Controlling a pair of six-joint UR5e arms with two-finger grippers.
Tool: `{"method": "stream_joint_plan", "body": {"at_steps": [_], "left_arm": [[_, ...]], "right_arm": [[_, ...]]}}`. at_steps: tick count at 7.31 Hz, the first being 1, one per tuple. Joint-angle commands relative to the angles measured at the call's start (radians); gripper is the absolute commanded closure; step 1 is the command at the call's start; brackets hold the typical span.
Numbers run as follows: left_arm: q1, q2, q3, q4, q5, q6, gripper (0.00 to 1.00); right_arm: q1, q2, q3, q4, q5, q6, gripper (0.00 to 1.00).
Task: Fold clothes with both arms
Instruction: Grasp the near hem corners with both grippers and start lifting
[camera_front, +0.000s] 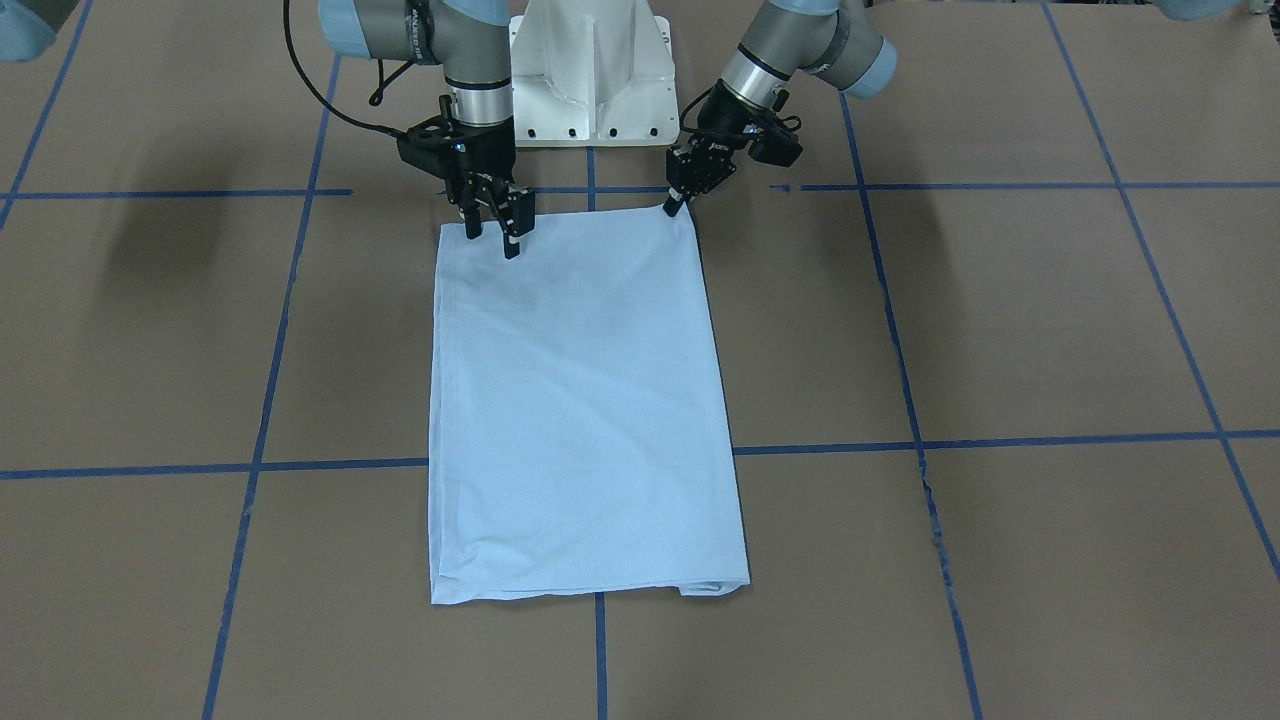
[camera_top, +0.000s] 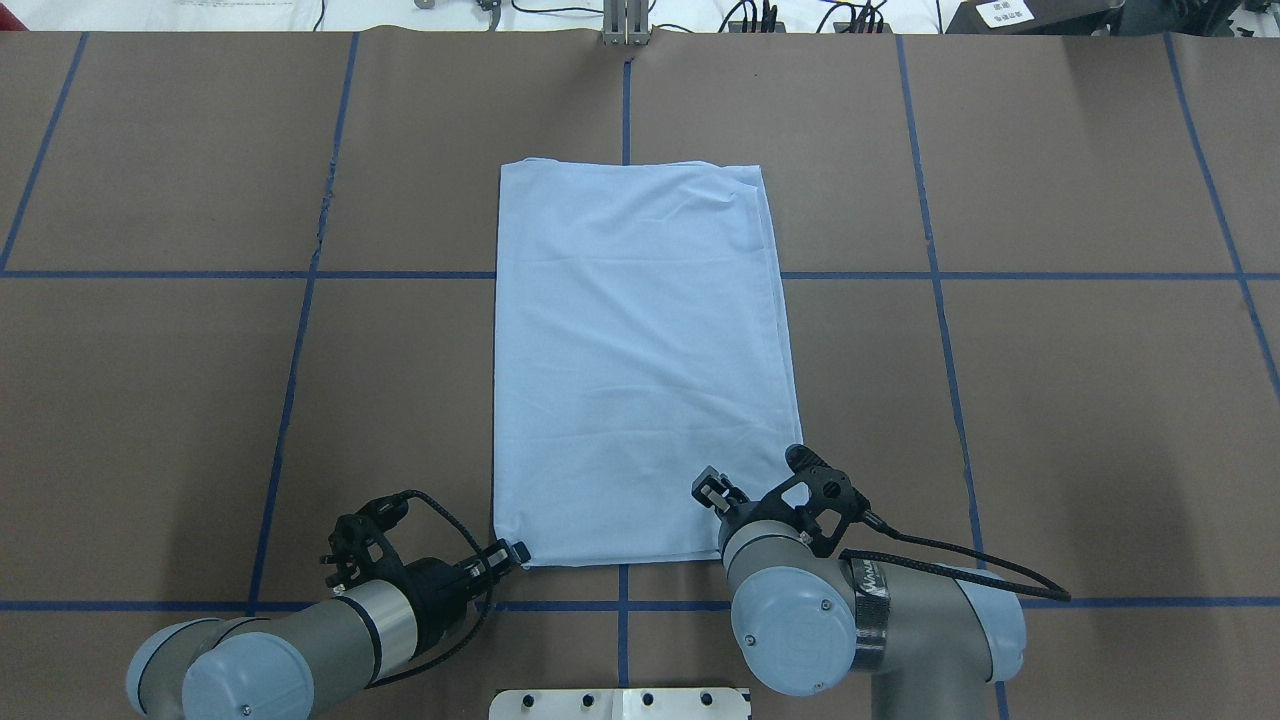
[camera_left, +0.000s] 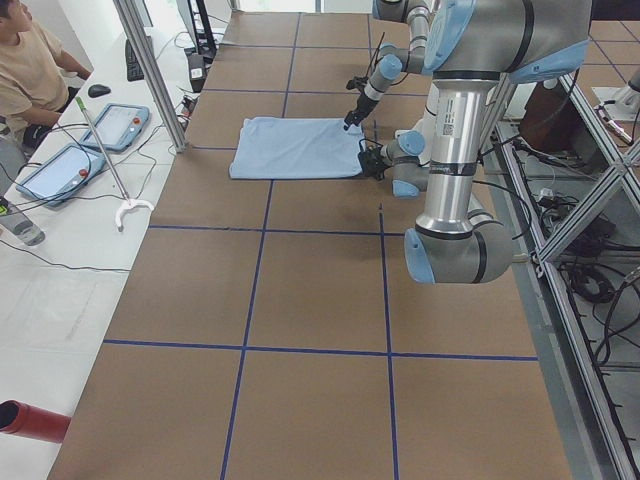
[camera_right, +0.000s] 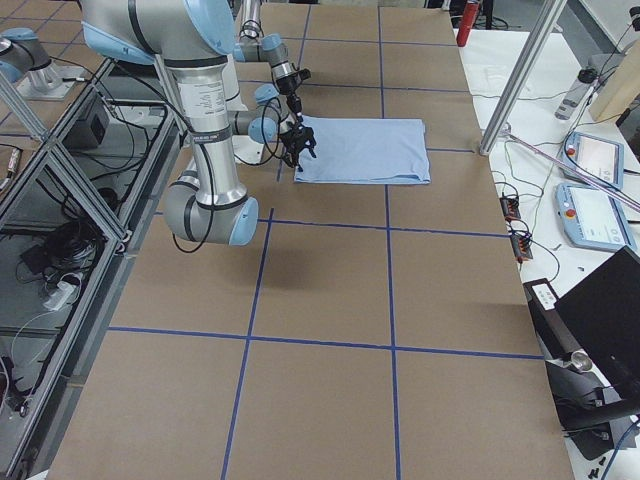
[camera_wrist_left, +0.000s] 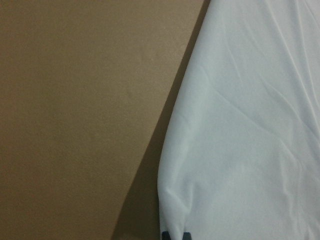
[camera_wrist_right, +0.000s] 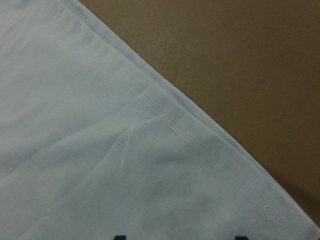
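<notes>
Since the T-shirt (camera_front: 580, 400), folded to a long rectangle, lies flat mid-way on the table (camera_front: 1000, 320) with a short edge toward the robot, each arm attends one near corner: left gripper (camera_front: 678, 205) pinched closed on its corner; right gripper (camera_front: 492, 232) spread wide above the other, presumably for a joint lengthwise fold.

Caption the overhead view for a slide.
Left gripper and right gripper at the near corners of the folded blue T-shirt.

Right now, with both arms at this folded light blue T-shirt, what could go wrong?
Left arm: jaws pinch only the corner tip of the light blue T-shirt; it may slip out. Right arm: jaws stand open inboard of the other corner, so a lift could skew the fold.
</notes>
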Motion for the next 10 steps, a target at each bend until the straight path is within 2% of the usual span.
{"method": "stream_joint_plan", "body": {"at_steps": [1, 4, 5, 6, 7, 8, 10], "left_arm": [[0.0, -0.001, 0.0, 0.0, 0.0, 0.0, 1.0], [0.0, 0.001, 0.0, 0.0, -0.001, 0.0, 1.0], [0.0, 0.001, 0.0, 0.0, -0.001, 0.0, 1.0], [0.0, 0.0, 0.0, 0.0, -0.001, 0.0, 1.0], [0.0, -0.001, 0.0, 0.0, -0.001, 0.0, 1.0], [0.001, -0.001, 0.0, 0.0, -0.001, 0.0, 1.0], [0.002, -0.001, 0.0, 0.0, -0.003, 0.0, 1.0]], "right_arm": [[-0.002, 0.0, -0.006, -0.001, 0.0, 0.004, 0.23], [0.0, 0.003, -0.023, 0.001, -0.001, 0.006, 0.24], [0.001, 0.003, -0.023, 0.005, -0.003, 0.016, 0.31], [0.004, 0.003, -0.023, 0.011, -0.003, 0.041, 0.43], [0.012, 0.027, -0.025, 0.01, -0.003, 0.055, 0.66], [0.012, 0.029, -0.025, 0.01, -0.003, 0.056, 0.82], [0.011, 0.031, -0.037, 0.011, -0.003, 0.058, 0.82]]}}
